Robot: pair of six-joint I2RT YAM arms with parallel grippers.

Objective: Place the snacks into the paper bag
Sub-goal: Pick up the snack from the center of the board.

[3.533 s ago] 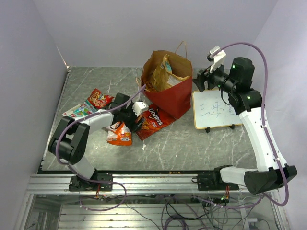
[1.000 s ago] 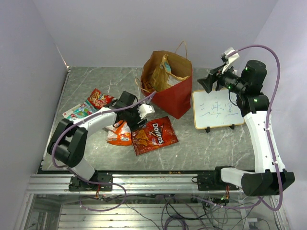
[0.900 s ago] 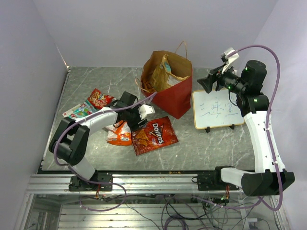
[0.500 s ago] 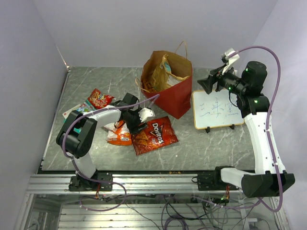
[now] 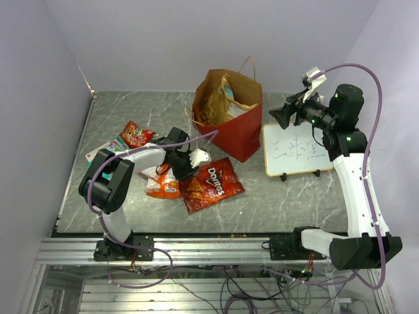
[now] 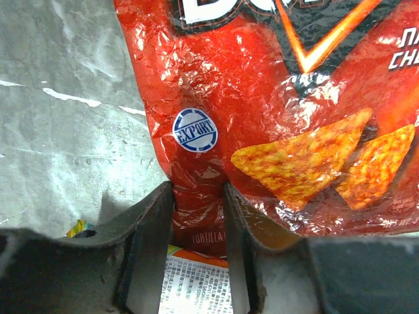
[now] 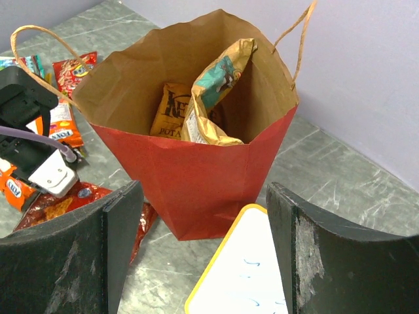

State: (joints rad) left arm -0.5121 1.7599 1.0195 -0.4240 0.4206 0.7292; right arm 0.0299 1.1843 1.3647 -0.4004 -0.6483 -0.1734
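Note:
A red chip bag (image 5: 213,185) lies flat on the table in front of the paper bag (image 5: 230,136). My left gripper (image 5: 186,171) is low at that chip bag's left edge. In the left wrist view its fingers (image 6: 150,229) pinch a bunched fold of the red chip bag (image 6: 275,98); an orange-and-white packet (image 6: 196,281) lies underneath. The red paper bag (image 7: 196,163) stands open with a kraft pouch (image 7: 219,85) and a yellow-brown pack (image 7: 171,108) inside. My right gripper (image 5: 278,116) hangs open in the air right of the bag, holding nothing.
An orange packet (image 5: 163,183) lies left of the red chip bag. A small red packet (image 5: 135,135) and a teal-white pack (image 5: 105,152) lie further left. A wood-framed whiteboard (image 5: 294,149) stands right of the paper bag, under my right gripper.
The left gripper's jaws have narrowed onto the chip bag's edge and its wrist has shifted slightly. Earlier the chip bag slid toward the front. The right arm has barely moved.

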